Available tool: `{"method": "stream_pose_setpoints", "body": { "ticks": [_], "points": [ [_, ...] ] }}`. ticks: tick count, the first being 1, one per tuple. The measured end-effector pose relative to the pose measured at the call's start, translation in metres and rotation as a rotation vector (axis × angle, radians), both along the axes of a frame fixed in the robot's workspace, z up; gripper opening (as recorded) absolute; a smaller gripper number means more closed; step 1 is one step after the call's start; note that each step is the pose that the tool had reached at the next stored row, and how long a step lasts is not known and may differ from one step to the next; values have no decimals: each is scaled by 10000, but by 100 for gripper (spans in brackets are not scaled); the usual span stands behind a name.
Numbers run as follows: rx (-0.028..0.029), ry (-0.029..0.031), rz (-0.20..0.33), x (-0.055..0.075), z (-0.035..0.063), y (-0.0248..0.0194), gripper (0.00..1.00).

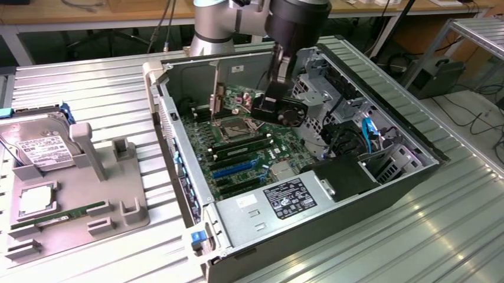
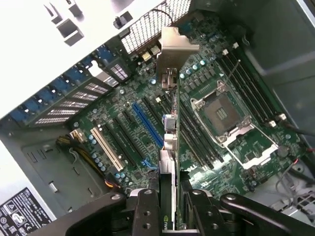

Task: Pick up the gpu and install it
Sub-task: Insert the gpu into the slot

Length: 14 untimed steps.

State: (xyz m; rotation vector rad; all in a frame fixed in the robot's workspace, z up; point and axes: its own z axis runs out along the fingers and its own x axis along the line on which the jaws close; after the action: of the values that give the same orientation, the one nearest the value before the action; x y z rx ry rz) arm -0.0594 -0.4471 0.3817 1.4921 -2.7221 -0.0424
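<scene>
The gpu hangs edge-on inside the open computer case, just above the motherboard. Its silver end bracket points toward the case's slotted rear wall; in the exterior view that bracket stands upright. My gripper is shut on the card's end opposite the bracket, and the gripper reaches down into the case from above. The card hovers between the blue expansion slot and the empty processor socket, apart from the board.
A grey tray on the exterior view's left holds a silver hard drive, a green memory stick and a processor chip. The power supply and drive cage crowd the case's sides. Loose cables lie at the case's edges.
</scene>
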Motion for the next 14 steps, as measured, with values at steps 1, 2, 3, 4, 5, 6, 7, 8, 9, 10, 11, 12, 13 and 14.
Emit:
{"method": "stream_pose_setpoints", "body": {
  "ticks": [1,2,3,4,5,6,7,8,9,10,11,12,13,14],
  "points": [
    [32,0,156,0,-2,0,26],
    [63,0,314,0,-4,0,26],
    [99,-1,503,0,-7,0,26],
    [125,-1,672,0,-10,0,26],
    [148,0,917,0,-13,0,26],
    [158,1,1082,0,-16,0,26],
    [168,2,1305,0,-21,0,26],
    [171,4,1496,0,-25,0,26],
    [173,7,1769,0,-31,0,26],
    [173,8,1948,0,-34,0,26],
    [174,10,2139,1,-39,0,26],
    [175,13,2477,1,-47,0,26],
    [175,14,2653,1,-51,0,26],
    [175,16,2843,1,-56,0,26]
  ]
}}
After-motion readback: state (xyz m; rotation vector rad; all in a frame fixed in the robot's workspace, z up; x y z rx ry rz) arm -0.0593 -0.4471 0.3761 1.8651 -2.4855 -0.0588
